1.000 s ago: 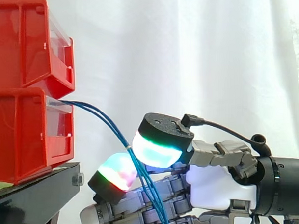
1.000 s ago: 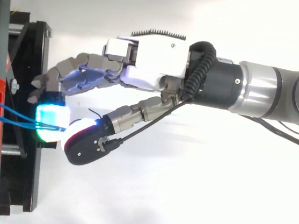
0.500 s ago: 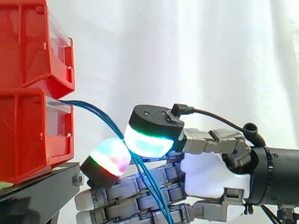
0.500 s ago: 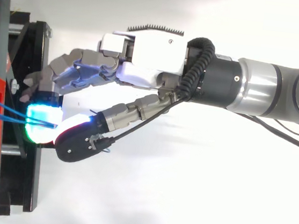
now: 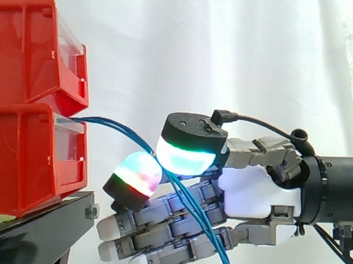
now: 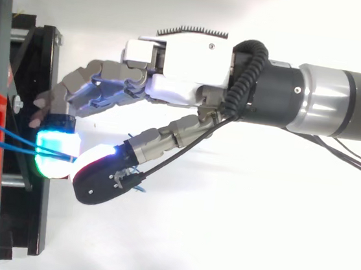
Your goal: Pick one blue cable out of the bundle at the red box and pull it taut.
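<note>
My hand [image 5: 254,193] pinches the blue cables [image 5: 197,218] between two glowing pads [image 5: 186,158], at four o'clock from the red box [image 5: 26,154] (seemingly more than one strand). They arc slack, so I judge that singling one out and tautening it remain.

The red box [image 5: 26,160] is glossy plastic, the blue cables [image 5: 192,209] smooth-sheathed, the hand [image 5: 254,193] a glossy white shell with dull grey links, its pads [image 5: 186,158] milky under grainy matt black caps, and the curtain [image 5: 220,49] cloth.
</note>
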Tool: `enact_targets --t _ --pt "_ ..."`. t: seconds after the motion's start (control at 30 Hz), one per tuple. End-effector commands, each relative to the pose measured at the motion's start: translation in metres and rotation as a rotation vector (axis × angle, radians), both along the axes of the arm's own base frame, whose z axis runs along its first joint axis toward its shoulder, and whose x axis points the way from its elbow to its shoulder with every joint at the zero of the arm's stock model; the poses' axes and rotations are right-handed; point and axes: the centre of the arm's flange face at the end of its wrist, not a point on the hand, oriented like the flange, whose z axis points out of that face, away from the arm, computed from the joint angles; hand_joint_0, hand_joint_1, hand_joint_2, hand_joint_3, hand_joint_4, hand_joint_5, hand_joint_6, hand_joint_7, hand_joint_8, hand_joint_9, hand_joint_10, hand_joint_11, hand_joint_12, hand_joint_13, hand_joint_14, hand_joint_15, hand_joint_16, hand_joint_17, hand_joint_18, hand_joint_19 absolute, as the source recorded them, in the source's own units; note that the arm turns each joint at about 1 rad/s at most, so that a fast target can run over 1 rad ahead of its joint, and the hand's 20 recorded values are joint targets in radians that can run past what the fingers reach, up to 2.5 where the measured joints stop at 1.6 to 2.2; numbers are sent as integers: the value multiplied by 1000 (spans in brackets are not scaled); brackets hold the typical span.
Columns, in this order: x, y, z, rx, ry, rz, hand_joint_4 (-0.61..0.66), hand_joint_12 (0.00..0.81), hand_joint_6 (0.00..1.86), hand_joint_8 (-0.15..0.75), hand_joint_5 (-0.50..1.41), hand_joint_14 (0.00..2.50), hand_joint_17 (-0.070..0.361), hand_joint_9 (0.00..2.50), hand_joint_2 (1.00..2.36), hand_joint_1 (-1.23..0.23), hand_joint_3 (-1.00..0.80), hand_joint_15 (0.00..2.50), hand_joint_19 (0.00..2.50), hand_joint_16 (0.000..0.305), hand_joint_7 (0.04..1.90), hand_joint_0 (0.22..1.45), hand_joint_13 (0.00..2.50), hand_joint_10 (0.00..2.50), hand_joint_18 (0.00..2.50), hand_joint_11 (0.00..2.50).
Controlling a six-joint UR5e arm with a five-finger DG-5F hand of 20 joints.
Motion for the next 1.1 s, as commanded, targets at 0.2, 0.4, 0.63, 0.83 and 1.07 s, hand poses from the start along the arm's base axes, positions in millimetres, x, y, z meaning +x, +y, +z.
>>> enact_targets --t 0.2,0.4,0.63,0.83,1.07 --pt "-20 -4 27 -6 114 5 119 379 876 318 -185 2 129 457 1018 -901 -195 63 110 58 839 665 288 4 381 171" --pt "-32 -5 43 -20 175 21 113 379 874 324 -185 2 130 483 1017 -899 -207 67 113 58 838 666 291 4 381 200" --pt "-46 -7 64 -34 234 15 112 378 872 332 -186 3 130 533 1018 -896 -207 72 125 58 848 666 313 8 387 282" --pt "-55 -8 67 -33 281 13 108 378 872 344 -187 3 130 621 1018 -893 -214 83 132 58 848 667 333 9 393 427" --pt "-63 -8 68 -19 336 13 105 377 871 356 -189 3 130 761 1017 -888 -225 89 136 58 843 670 352 12 404 666"
